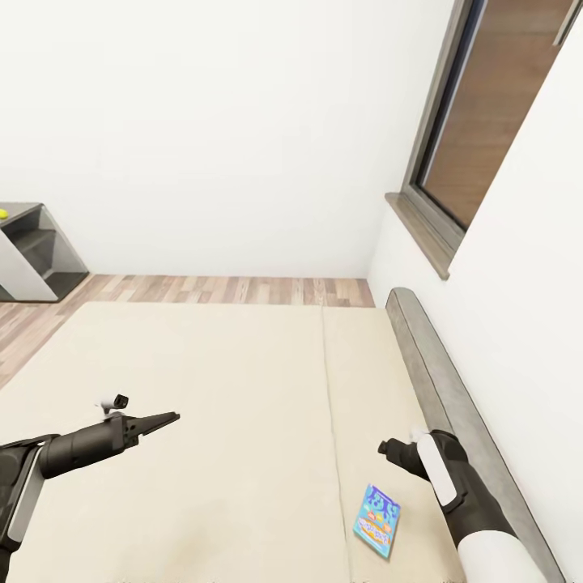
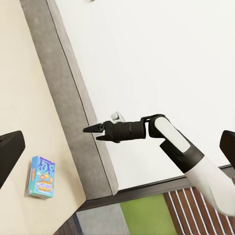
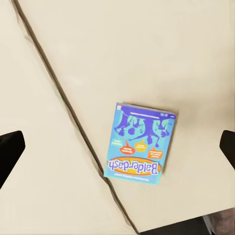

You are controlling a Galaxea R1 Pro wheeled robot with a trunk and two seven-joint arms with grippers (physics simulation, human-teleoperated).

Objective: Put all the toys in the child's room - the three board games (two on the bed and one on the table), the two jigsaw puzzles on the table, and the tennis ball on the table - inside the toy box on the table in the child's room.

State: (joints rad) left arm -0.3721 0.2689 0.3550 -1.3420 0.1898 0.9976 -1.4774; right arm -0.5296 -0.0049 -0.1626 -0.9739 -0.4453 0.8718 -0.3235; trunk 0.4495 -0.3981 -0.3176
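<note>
Right pincer (image 1: 385,448): suspended above the bed (image 1: 202,389), near the grey padded side rail (image 1: 437,380) that runs along the white wall (image 1: 526,283). In the left wrist view its two fingers stand slightly parted at the tips with nothing between them (image 2: 94,133). In its own wrist view the finger ends sit far out at the frame's two edges.

Left pincer (image 1: 166,419): above the bed, well apart from the right one, fingers wide open, empty.

Board game (image 1: 377,520): a blue box lettered "Balderdash" (image 3: 139,143), lying flat on the cream bed cover, printed face up, just beside the seam (image 1: 328,405) in the cover and close to the right forearm. Its long axis runs roughly along the seam, slightly tilted from it, and the title end lies toward the robot.

Surroundings: wood floor (image 1: 227,289) beyond the bed; window (image 1: 478,121) with sill on the right-hand wall; a grey shelf unit (image 1: 36,251) at far left carrying a small yellow-green object (image 1: 3,214), too small to identify.
</note>
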